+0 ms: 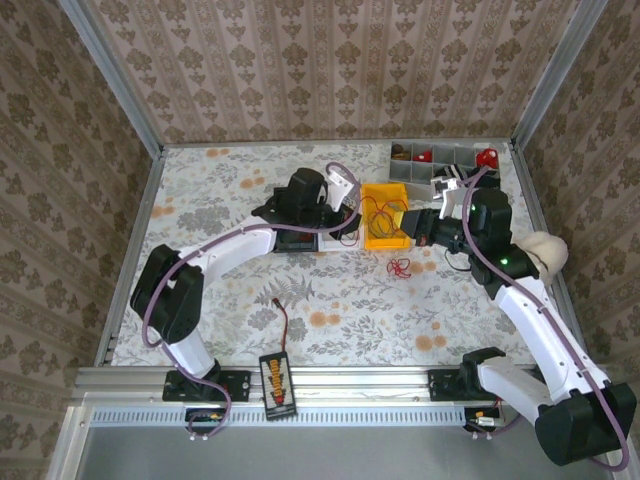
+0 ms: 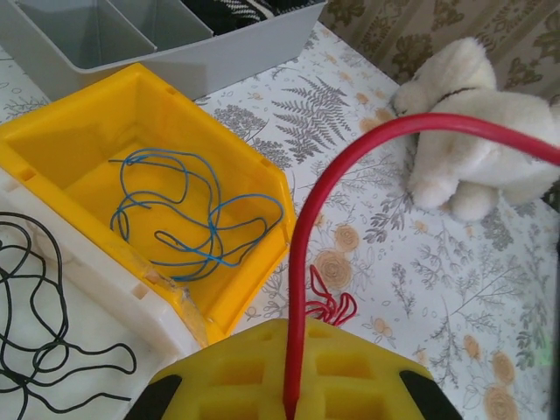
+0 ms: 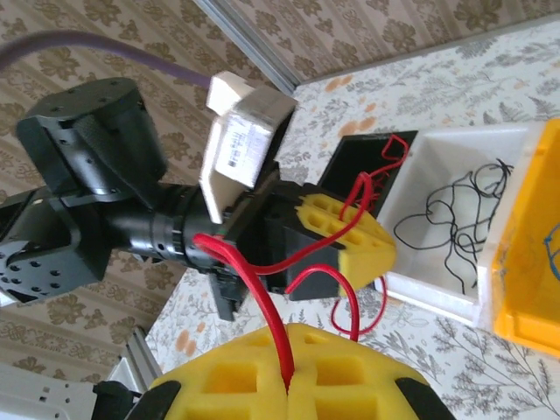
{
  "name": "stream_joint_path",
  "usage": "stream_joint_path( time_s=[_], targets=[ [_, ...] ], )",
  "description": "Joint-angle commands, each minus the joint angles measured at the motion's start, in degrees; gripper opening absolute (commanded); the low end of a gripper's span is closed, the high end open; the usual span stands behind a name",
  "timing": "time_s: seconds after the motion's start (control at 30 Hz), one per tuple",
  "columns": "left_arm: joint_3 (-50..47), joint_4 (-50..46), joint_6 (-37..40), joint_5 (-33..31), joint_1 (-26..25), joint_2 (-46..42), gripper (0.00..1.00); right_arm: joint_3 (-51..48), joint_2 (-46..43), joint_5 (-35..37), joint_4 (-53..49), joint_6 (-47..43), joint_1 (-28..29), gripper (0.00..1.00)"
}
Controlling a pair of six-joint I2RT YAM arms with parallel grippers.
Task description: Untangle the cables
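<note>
Cables [image 1: 400,268], Ben! Where are they?

All over, Mia. One red cable [image 2: 297,262] is up in the air. The left gripper [image 2: 289,385] pinches it tight between its yellow pads. The right gripper [image 3: 284,385] pinches the same cable tight too. It runs from one to the other in a bendy line.

And the others?

A blue cable [image 2: 188,219] lies in the yellow bin [image 2: 52,149], in the middle of the table toward the far side. A black cable [image 2: 35,289] lies in the white bin [image 2: 105,262], just left of the yellow one. A small red knot [image 2: 328,304] sits on the table [image 2: 420,289], on the near side of the yellow bin.

Are they heavy?

I think not. They look thin and very light. They bend easily, but they seem a bit springy and keep their curls.

Could one slip out?

Maybe. The skin looks smooth, and the pads look soft. A hard tug could pull it free or make the knot tighter.

So where should you grab?

I would grab a loose end or a loop that sticks out, not the middle of the knot. Then pull slowly and gently.
</note>
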Motion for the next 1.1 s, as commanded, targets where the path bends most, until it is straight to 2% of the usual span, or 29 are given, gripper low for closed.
stream_joint_path(
  time_s=[0.0,0.1,0.2,0.3,0.4,0.5,0.63,1.07],
  targets=[
    [-0.8,1.6,-2.3,7.3,1.2,-3.6,0.00,1.3,3.3,2.4,-2.1,-0.1,0.3,0.05],
    [-1.1,2.8,-4.6,14.2,2.6,-4.7,0.00,1.5,6.6,3.4,-2.8,-1.0,1.5,0.05],
    [-0.6,2.5,-5.6,19.1,3.2,-4.9,0.06,1.6,8.8,4.8,-2.8,-2.1,3.9,0.05],
    [0.7,1.1,-5.7,22.0,2.9,-3.8,0.06,1.7,10.7,5.4,-1.3,-2.1,6.5,0.06],
    [1.2,0.5,-5.4,22.6,2.2,-2.9,0.07,2.0,12.3,5.7,0.2,-1.6,8.4,0.06],
    [1.3,0.4,-5.4,22.8,1.8,-2.5,0.26,2.1,13.7,6.3,1.6,-1.1,9.4,0.06],
    [1.2,-0.1,-4.8,22.2,1.8,-2.9,0.42,2.3,14.6,7.4,1.9,-1.1,9.4,0.05],
    [0.6,-4.0,-2.9,22.1,2.8,-5.2,0.43,0.7,14.5,5.4,3.7,0.4,6.9,0.05]
  ],
)
